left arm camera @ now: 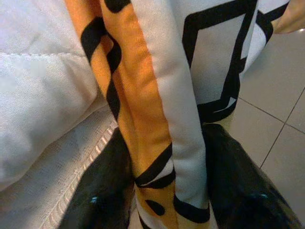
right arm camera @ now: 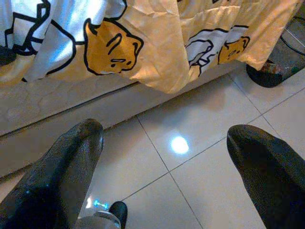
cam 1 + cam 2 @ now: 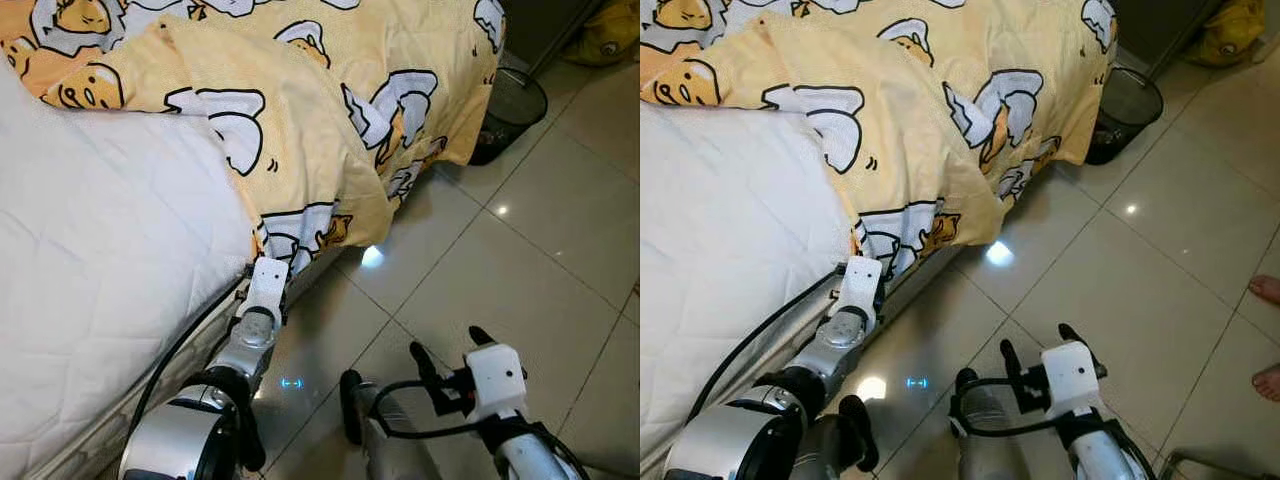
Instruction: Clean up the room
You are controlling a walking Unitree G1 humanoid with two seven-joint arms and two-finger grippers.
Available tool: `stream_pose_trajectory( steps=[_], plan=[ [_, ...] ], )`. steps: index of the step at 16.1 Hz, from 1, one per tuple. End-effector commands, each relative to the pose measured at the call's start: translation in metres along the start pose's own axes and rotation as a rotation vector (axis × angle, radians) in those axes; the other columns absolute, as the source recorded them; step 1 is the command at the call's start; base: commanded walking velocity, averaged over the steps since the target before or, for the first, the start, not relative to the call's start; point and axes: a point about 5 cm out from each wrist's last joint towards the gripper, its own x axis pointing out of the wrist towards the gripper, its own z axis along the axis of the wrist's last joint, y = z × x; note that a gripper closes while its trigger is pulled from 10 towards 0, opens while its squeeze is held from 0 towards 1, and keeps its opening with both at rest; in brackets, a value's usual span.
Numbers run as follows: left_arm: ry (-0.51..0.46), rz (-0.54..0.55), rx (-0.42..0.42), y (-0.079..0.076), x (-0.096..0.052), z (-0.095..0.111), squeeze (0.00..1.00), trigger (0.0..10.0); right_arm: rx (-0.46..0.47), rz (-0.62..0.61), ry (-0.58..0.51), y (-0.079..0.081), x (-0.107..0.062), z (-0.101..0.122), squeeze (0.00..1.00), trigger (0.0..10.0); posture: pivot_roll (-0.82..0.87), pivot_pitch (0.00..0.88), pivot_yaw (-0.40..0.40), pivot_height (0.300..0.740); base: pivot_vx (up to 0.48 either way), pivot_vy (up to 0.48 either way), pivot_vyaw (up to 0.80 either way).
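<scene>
The left gripper is clamping a hanging fold of the yellow cartoon-printed fabric blanket; in the left wrist view its 2 black fingers are pressing the cloth from both sides. In the left eye view that silver left arm is reaching up to the lower corner of the blanket, right at the edge of the white quilted mattress.

The blanket is lying across the far part of the bed, draping over the mattress's side and hanging down toward the glossy beige tiled floor. The near part of the mattress is lying uncovered.

The right gripper is hovering high over the floor, well apart from the bed, with its 2 black fingers spread wide and nothing between them. In the right wrist view it is facing the hanging blanket edge and the side of the bed.

A dark round mesh wastebasket is standing on the floor just beside the far hanging corner of the blanket. A yellow object is lying near the top right corner; what it is cannot be told. A person's 2 bare feet are showing at the right edge of the right eye view.
</scene>
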Motion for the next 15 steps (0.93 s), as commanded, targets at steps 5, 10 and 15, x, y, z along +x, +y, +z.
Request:
stream_pose_trajectory(
  steps=[5,10,15],
  plan=[
    [0.044,-0.028,-0.009,-0.001,-0.003,-0.013,0.0,0.0,0.011,0.007,0.047,0.003,0.0,-0.009,0.0,10.0,-0.42,0.34,-0.057,0.74,0.0,0.0,0.0],
    [0.03,-0.089,0.003,-0.005,-0.005,-0.016,0.0,0.0,0.011,0.02,0.032,0.004,0.011,-0.009,0.0,10.0,-0.39,0.306,-0.046,0.74,0.0,0.0,0.0],
    [0.051,-0.141,0.13,0.001,-0.006,-0.025,0.0,10.0,0.023,0.04,0.013,0.013,0.031,-0.006,0.0,10.0,-0.33,0.259,-0.014,0.74,0.0,0.0,0.0]
  ],
)
